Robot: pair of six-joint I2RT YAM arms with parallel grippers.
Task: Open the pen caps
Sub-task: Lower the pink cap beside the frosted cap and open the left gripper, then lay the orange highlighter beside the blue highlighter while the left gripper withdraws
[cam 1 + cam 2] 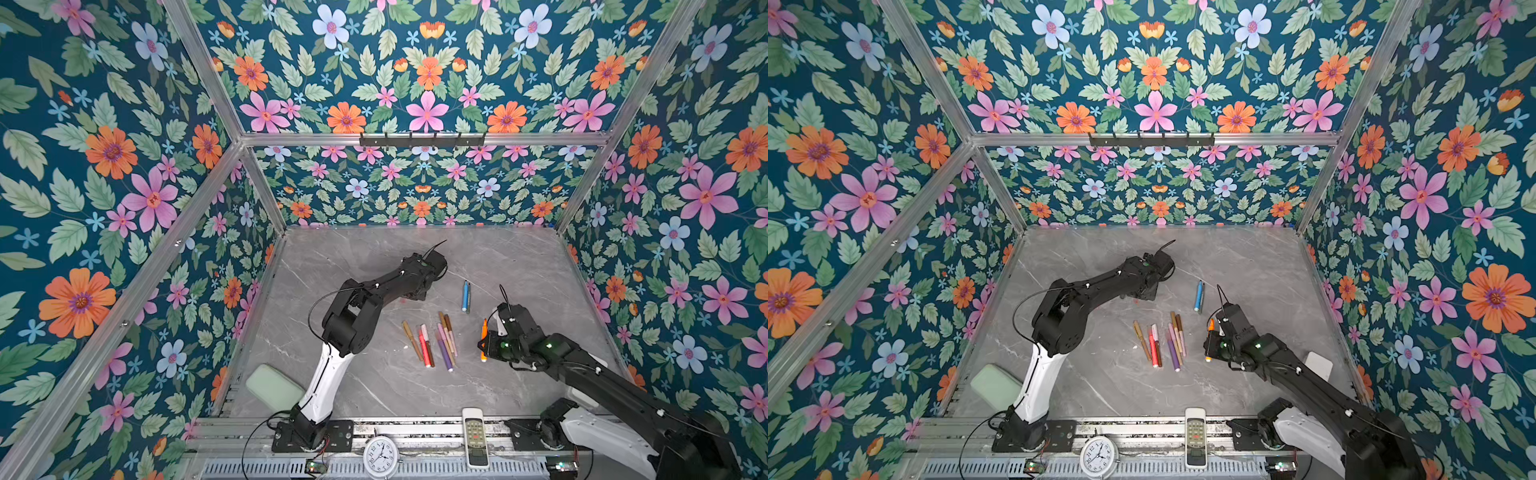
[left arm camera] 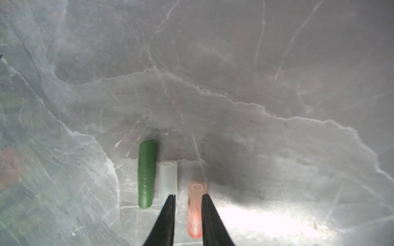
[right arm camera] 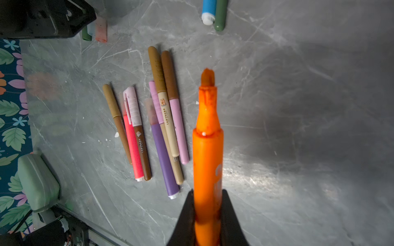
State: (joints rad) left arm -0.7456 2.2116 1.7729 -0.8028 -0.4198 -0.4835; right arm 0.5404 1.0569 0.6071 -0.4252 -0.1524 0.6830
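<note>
Reddish translucent plastic cap (image 2: 195,213) lies on the grey marble-patterned table (image 2: 277,64) between the fingers of the left gripper (image 2: 188,194). The jaws stand slightly parted with one finger clear of the cap, so it looks let go rather than pinched. It lies just beside a clear frosted cap (image 2: 168,179) and a green cap (image 2: 146,174), all roughly parallel. This reads as a parking row for removed caps, kept well apart from the pens. That makes three loose caps.

The right gripper (image 3: 207,191) is clamped on the barrel of an orange marker (image 3: 207,138), held off the table with its felt tip bare; its colour suits the reddish cap.

A blue pen (image 3: 208,10) and a green pen (image 3: 220,15) lie side by side away from the rest, probably as finished ones, though their tips are out of view. Seven pens (image 3: 163,153) in a loose bundle wear their caps, apparently waiting their turn. Ten pens in all.
</note>
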